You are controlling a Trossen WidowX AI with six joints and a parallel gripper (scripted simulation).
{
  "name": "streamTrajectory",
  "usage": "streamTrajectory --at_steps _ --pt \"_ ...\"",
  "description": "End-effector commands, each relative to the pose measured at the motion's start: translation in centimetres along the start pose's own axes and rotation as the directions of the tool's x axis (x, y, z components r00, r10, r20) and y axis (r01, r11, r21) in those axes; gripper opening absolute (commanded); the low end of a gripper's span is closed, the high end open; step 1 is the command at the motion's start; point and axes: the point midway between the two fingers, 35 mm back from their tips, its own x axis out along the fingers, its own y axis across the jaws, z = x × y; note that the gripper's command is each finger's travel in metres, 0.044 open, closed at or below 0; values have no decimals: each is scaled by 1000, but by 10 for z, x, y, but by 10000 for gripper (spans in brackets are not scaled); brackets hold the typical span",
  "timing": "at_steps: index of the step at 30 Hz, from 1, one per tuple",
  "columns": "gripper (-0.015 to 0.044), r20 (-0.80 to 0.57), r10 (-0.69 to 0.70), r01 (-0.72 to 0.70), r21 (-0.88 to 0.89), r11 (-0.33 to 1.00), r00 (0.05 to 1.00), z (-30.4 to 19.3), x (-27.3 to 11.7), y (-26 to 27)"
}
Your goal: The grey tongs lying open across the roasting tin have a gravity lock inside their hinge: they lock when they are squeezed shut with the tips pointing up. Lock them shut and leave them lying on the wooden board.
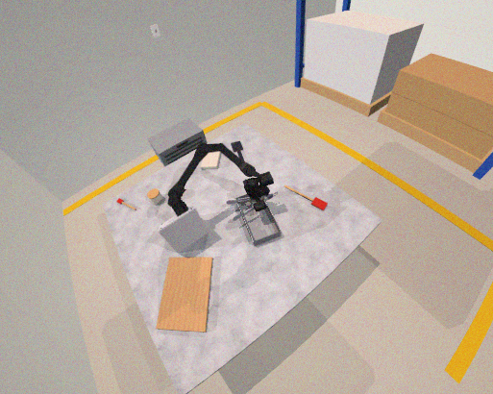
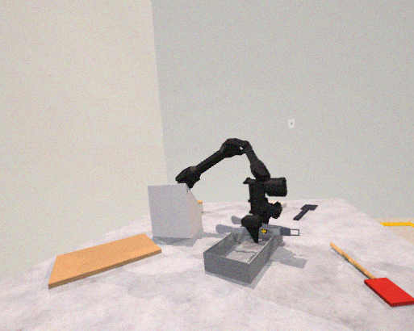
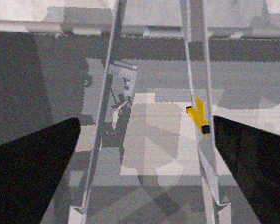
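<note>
The grey tongs [image 2: 285,231] [image 3: 103,100] lie open across one end of the roasting tin [image 1: 267,240] [image 2: 228,266], their hinge end past the tin's right side in the exterior view. A yellow mark [image 2: 264,231] [image 3: 197,117] is on one arm of the tongs. My gripper [image 2: 257,235] [image 3: 144,122] is open and points down over the tin. In the wrist view both tong arms run between its fingers. The right finger appears very close to the marked arm; whether they touch is unclear. The wooden board [image 1: 185,293] [image 2: 107,256] lies flat, apart from the tin.
A pale grey block [image 1: 185,231] [image 2: 172,211] stands between the arm's base and the board. A red-headed spatula [image 1: 319,204] [image 2: 390,291] lies beyond the tin. A dark tool [image 2: 305,211], a wood-topped jar [image 1: 154,196] and a cream block [image 1: 210,160] are farther back.
</note>
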Motion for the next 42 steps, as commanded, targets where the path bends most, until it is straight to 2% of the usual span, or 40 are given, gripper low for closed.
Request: streamTrajectory --at_steps 1,2,5,42 --pt "440 -4 5 -5 9 1000 1000 -3 6 -1" --pt "440 -4 5 -5 9 1000 1000 -3 6 -1" --pt "361 -2 0 0 0 1000 1000 -1 3 0" --pt "115 -2 0 0 0 1000 1000 -1 3 0"
